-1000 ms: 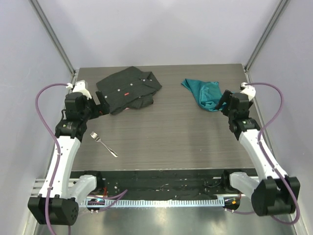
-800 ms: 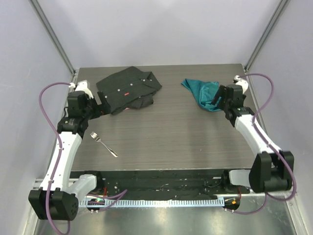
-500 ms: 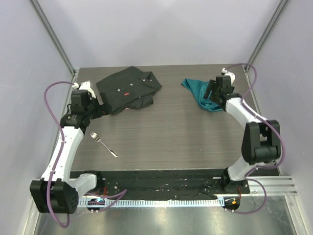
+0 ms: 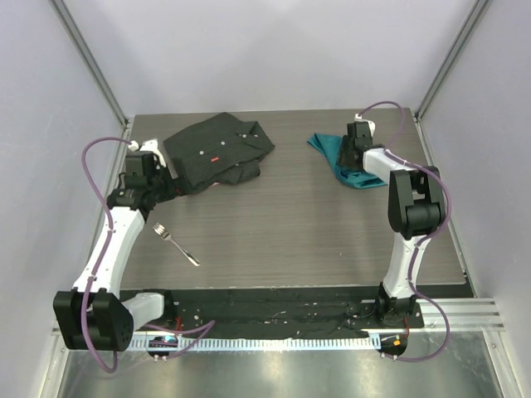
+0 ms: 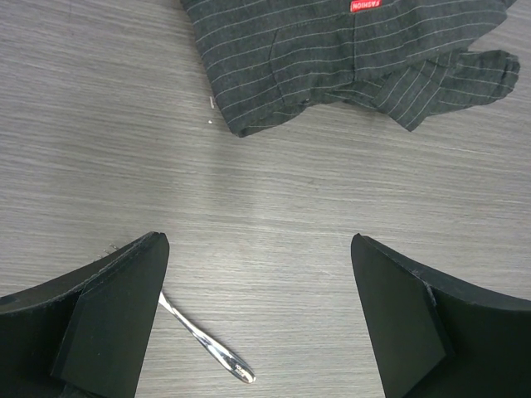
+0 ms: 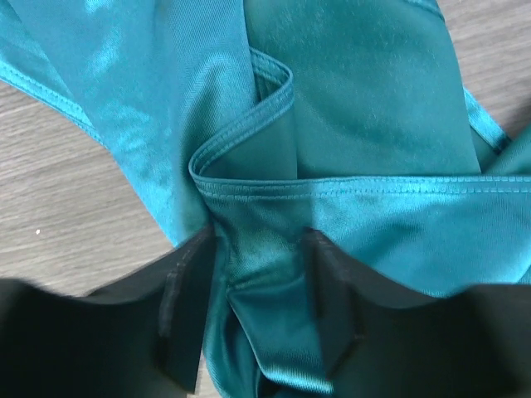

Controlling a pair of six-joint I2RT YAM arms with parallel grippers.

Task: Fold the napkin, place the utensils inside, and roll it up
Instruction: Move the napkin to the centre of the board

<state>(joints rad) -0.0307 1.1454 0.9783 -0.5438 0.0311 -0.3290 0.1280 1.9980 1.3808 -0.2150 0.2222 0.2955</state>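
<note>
Fork point(image 4: 176, 245) near left on table point(image 4: 282, 224), lying flat, untouched. Left gripper point(image 5: 257, 257) just beyond fork, jaws wide apart, holding nothing, over bare wood. Black shirt point(image 4: 217, 153) far left, just past left gripper. Napkin point(image 4: 344, 153) crumpled, far right. Right gripper point(image 6: 253, 282) on napkin, fingers point(image 6: 187, 307) half open, closing around bunched fold.

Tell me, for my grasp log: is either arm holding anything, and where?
Left gripper holds nothing. Right fingers straddle a bunched fold near the napkin's edge; whether they pinch it cannot be told.
</note>
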